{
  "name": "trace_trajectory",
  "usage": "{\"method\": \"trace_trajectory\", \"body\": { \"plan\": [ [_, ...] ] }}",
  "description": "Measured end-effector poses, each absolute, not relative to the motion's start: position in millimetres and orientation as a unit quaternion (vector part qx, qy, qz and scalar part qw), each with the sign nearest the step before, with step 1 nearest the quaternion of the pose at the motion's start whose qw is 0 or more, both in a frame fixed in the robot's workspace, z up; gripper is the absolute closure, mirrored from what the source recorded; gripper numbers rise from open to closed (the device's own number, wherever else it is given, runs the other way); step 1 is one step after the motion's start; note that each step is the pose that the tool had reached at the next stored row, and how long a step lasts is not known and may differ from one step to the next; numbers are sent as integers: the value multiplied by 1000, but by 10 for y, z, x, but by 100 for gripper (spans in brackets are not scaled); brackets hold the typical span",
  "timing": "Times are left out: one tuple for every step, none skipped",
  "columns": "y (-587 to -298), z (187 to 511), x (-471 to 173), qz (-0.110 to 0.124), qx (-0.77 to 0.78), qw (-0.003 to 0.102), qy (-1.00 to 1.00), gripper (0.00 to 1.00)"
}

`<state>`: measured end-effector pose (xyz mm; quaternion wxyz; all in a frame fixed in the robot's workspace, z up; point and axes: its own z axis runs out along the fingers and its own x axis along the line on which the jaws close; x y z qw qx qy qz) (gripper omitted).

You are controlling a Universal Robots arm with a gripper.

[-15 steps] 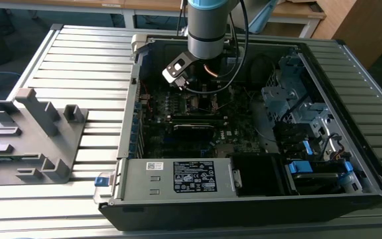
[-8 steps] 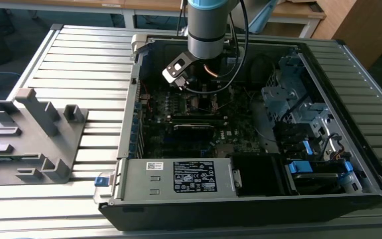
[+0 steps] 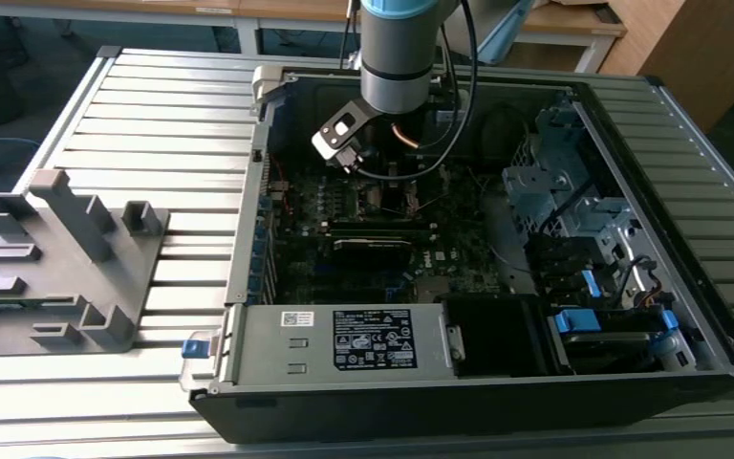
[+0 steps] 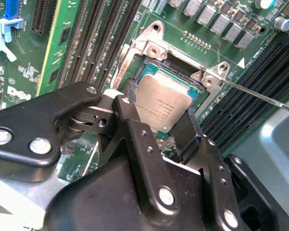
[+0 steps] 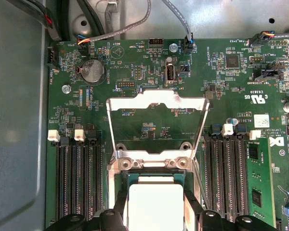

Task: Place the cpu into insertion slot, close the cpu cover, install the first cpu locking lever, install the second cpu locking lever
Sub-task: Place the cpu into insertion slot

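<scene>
Cpu [image 4: 164, 96] flat in insertion slot [image 4: 151, 48], gripper [image 4: 158, 109] clamped on opposite edges; cpu cover [image 5: 156, 100] raised open.

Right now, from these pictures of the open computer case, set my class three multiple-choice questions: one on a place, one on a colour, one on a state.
1. Where is the small flat silver-grey square cpu?
A. outside the case
B. at the dark square insertion slot with the silver rim
C. on a memory stick

2. What colour is the circuit board?
A. red
B. white
C. green

3. How stands the thin silver metal cpu cover?
A. raised open
B. shut over the chip
C. taken off

Answers: 1B, it sits inside the slot's rim; 2C, green shows around every connector; 3A, the board shows through its upright frame.
</scene>
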<state>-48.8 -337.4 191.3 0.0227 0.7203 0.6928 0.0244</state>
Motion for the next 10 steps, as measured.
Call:
{"method": "trace_trajectory", "body": {
  "plan": [
    [-3374, 1912, -488, 24, 720, 23, 693, 46],
    [-3373, 1913, -488, 24, 720, 23, 693, 46],
    [-3372, 1917, -488, 24, 720, 23, 693, 46],
    [-3371, 1925, -487, 25, 720, 23, 693, 46],
    [-3371, 1938, -487, 24, 720, 23, 693, 46],
    [-3372, 1950, -488, 24, 720, 23, 693, 46],
    [-3372, 1951, -488, 24, 720, 23, 693, 46],
    [-3372, 1951, -488, 24, 720, 23, 693, 46],
    [-3372, 1952, -488, 24, 720, 23, 693, 46],
    [-3372, 1953, -488, 24, 720, 23, 693, 46]
  ]
}}
